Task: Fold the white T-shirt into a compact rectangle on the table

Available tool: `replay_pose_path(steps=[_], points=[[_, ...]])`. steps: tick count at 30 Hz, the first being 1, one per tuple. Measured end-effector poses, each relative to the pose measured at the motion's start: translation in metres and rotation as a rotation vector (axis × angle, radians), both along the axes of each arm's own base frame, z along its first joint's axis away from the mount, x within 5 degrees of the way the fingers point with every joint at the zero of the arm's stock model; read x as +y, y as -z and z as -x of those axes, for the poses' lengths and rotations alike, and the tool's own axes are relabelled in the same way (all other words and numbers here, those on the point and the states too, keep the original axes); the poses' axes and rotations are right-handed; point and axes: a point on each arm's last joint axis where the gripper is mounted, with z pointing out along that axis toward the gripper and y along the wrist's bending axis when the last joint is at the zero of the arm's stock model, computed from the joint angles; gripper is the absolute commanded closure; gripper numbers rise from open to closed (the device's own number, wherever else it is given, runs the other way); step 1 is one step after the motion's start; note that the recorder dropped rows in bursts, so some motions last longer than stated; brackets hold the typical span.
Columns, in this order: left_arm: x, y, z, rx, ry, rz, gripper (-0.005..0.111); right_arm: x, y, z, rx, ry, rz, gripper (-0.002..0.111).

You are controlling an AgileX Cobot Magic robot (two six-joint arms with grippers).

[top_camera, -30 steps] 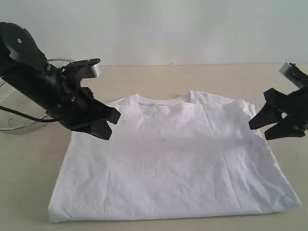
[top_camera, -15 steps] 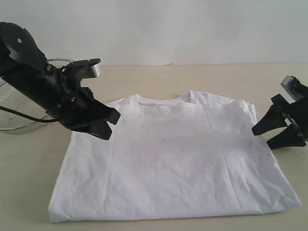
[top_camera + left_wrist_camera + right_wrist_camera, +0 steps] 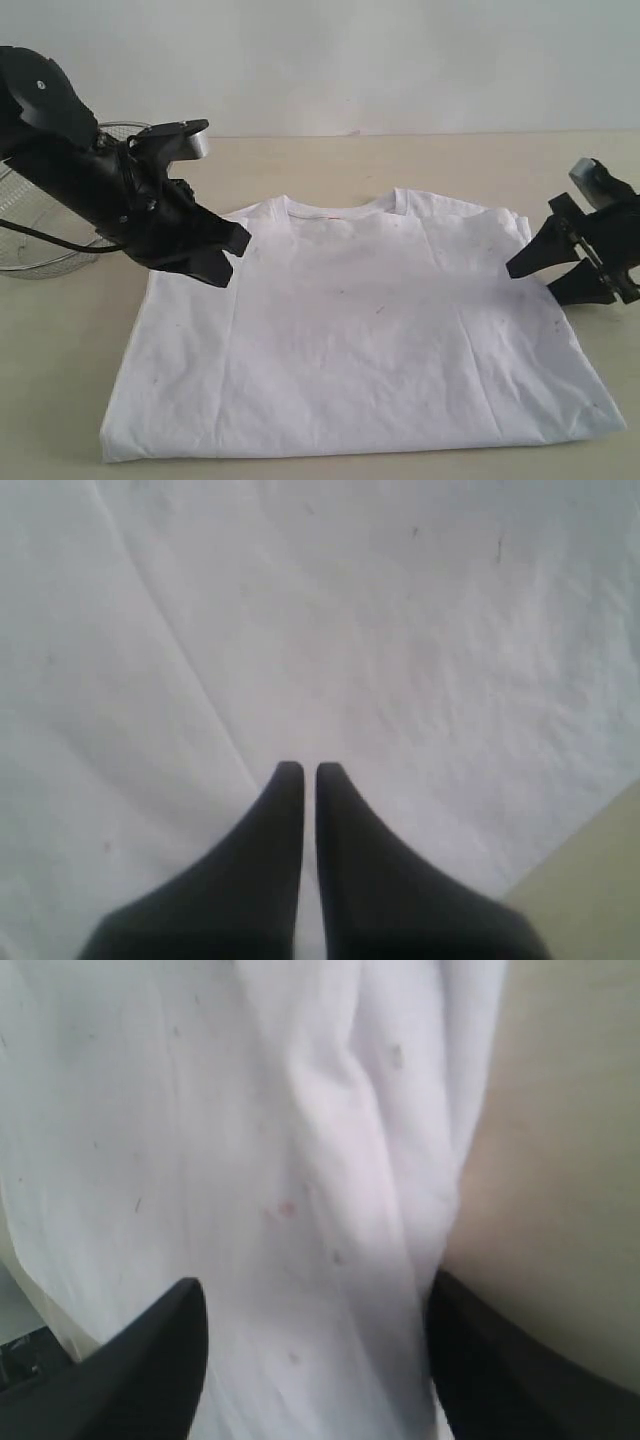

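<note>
A pale beige table point(image 3: 420, 160) set against a plain white wall point(image 3: 400, 60) carries the white T-shirt point(image 3: 360, 340), which lies flat on the tabletop with its collar point(image 3: 335, 208) on the side towards the wall and its outline a rough rectangle. The left gripper point(image 3: 302, 772) hangs over the shirt's shoulder on the left arm's side, its two black fingers pressed together with only a sliver between them and nothing held. The right gripper point(image 3: 531, 283) sits at the shirt's opposite edge, just below the other shoulder, jaws spread wide to either side of a raised fold of cloth along that edge; whether the fingers touch the fabric cannot be told. A round wire-mesh basket point(image 3: 30, 240) stands close beside the shirt, beyond its edge on the left arm's side, partly hidden behind that arm
</note>
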Motion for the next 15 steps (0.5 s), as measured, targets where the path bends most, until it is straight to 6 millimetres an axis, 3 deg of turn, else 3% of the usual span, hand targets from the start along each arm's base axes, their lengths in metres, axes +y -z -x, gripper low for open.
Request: replay_pose_path(steps=[7,9,15], points=[[0.000,0.000,-0.001,-0.011,-0.006,0.000,0.102,0.028,0.000,-0.007,-0.007,-0.071,0.011,0.051],[0.000,0.000,-0.001,-0.011,-0.006,0.000,0.102,0.032,0.001,-0.008,-0.009,-0.080,0.015,0.061],[0.000,0.000,-0.001,-0.012,-0.006,0.000,0.102,0.030,0.004,-0.009,-0.019,-0.086,0.073,0.109]])
